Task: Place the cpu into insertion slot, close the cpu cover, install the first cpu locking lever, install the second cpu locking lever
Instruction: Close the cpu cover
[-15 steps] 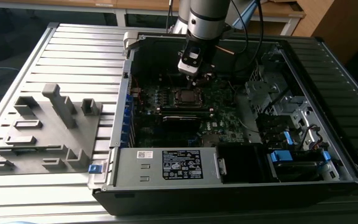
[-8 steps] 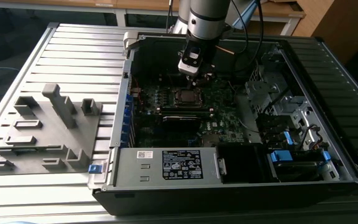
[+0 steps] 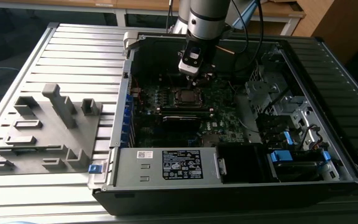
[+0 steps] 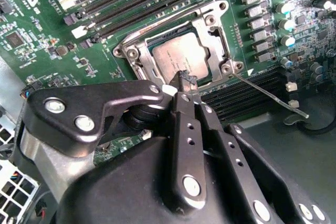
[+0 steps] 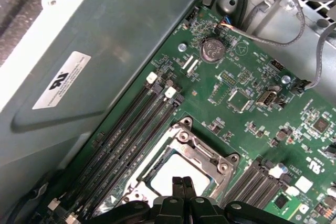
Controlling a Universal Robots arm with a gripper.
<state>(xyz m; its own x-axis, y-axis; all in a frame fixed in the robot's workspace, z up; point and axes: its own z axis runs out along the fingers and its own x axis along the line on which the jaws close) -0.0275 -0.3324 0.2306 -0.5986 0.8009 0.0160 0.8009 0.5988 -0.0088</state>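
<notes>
The cpu (image 4: 178,59), with its dull silver-grey top, lies flat in the socket on the green motherboard; it also shows as the cpu (image 5: 173,174) and the cpu (image 3: 184,96). The cpu cover (image 4: 219,34), a silvery frame, lies down around it, and the cpu cover (image 5: 202,149) reads the same way. A thin wire locking lever (image 4: 268,95) sticks out from one socket corner across the dark slots. My gripper (image 4: 186,82) is shut with nothing in it, its tips at the cpu's edge. The gripper (image 5: 182,183) and the gripper (image 3: 196,80) hang just over the socket.
The open computer case (image 3: 129,93) walls the board in. A power supply box (image 3: 179,164) with a white label sits at the front, drive bays with blue tabs (image 3: 280,156) on the exterior view's right. A grey fixture tray (image 3: 48,130) lies outside. Cables (image 5: 273,27) cross the board's corner.
</notes>
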